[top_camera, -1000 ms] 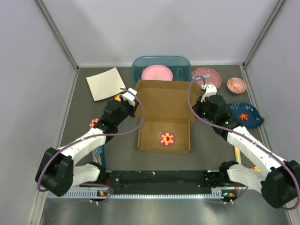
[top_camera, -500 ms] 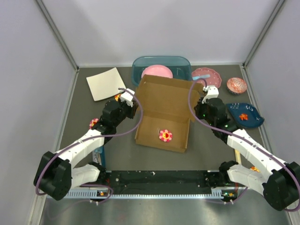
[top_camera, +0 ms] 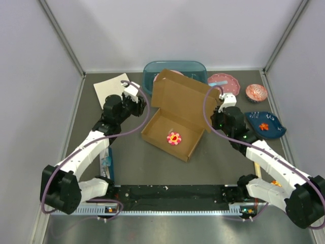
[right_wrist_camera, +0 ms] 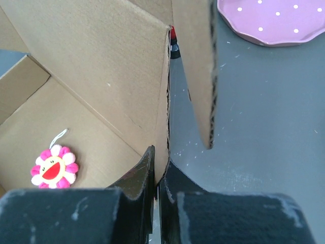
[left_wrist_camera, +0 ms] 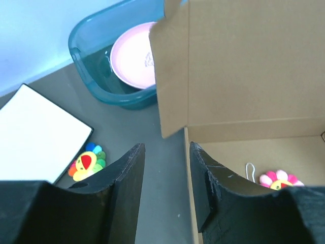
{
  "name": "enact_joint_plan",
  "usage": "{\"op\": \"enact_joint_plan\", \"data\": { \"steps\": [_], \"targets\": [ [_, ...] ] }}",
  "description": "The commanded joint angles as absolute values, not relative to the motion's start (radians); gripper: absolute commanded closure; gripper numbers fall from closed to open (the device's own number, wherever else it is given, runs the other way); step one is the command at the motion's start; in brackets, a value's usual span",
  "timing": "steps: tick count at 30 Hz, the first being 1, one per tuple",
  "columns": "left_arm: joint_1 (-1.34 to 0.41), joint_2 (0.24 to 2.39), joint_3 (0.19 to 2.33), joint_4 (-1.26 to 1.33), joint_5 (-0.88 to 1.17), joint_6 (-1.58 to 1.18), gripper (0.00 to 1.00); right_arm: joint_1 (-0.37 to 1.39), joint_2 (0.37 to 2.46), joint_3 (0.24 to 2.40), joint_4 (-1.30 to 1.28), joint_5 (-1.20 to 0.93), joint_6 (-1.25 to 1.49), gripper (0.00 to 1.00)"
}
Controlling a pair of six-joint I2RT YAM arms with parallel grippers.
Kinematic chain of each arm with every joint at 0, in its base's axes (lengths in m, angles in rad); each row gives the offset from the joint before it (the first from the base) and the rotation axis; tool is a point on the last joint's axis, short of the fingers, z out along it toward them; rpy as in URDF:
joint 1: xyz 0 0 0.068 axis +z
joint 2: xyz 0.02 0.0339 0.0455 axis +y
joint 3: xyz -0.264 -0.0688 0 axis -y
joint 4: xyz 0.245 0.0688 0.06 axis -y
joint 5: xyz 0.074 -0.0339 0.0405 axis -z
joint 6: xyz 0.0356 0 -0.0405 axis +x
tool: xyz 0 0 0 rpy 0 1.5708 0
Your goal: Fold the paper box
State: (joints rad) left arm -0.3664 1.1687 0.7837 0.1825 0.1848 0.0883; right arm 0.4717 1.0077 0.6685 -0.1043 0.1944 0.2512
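The brown paper box [top_camera: 179, 104] sits mid-table, turned at an angle, its lid raised over the shallow base. A pink flower toy [top_camera: 173, 138] lies inside the base. My right gripper [top_camera: 219, 105] is shut on the right edge of the box's raised lid; in the right wrist view the fingers [right_wrist_camera: 161, 165] pinch the cardboard [right_wrist_camera: 96, 66]. My left gripper [top_camera: 135, 96] is open at the box's left edge. In the left wrist view its jaws [left_wrist_camera: 165, 152] stand wide apart, with the box wall [left_wrist_camera: 244, 66] running beside the right finger [left_wrist_camera: 208, 188].
A cream-white sheet [top_camera: 112, 90] lies back left, with a rainbow flower toy [left_wrist_camera: 86, 163] beside it. A teal bin [top_camera: 175, 67] holding a pink plate [top_camera: 167, 78] stands behind the box. A pink dotted plate [top_camera: 226, 81], a small bowl [top_camera: 256, 92] and a blue plate [top_camera: 266, 124] are at the right.
The box has turned clockwise and its lid has stayed raised. My left gripper has moved back and left along the box's left edge. My right gripper kept its hold.
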Motion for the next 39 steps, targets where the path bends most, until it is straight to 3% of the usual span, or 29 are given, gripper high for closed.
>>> {"op": "enact_joint_plan", "data": {
  "steps": [1, 11, 23, 30, 39],
  "targets": [
    [-0.347, 1.206, 0.861, 0.160, 0.258, 0.106, 0.54, 0.508, 1.040, 0.690, -0.207, 0.196, 0.199, 1.00],
    [-0.307, 1.410, 1.006, 0.106, 0.462, 0.118, 0.53, 0.561, 1.108, 0.785, -0.304, 0.178, 0.132, 1.00],
    [-0.291, 1.342, 0.904, 0.135, 0.417, 0.149, 0.61, 0.561, 1.121, 0.802, -0.310, 0.186, 0.118, 1.00],
    [-0.250, 1.275, 0.834, 0.204, 0.327, 0.115, 0.49, 0.561, 1.108, 0.793, -0.307, 0.173, 0.123, 1.00],
    [-0.249, 1.324, 0.864, 0.219, 0.428, 0.066, 0.47, 0.560, 1.095, 0.792, -0.305, 0.160, 0.127, 1.00]
  ]
}}
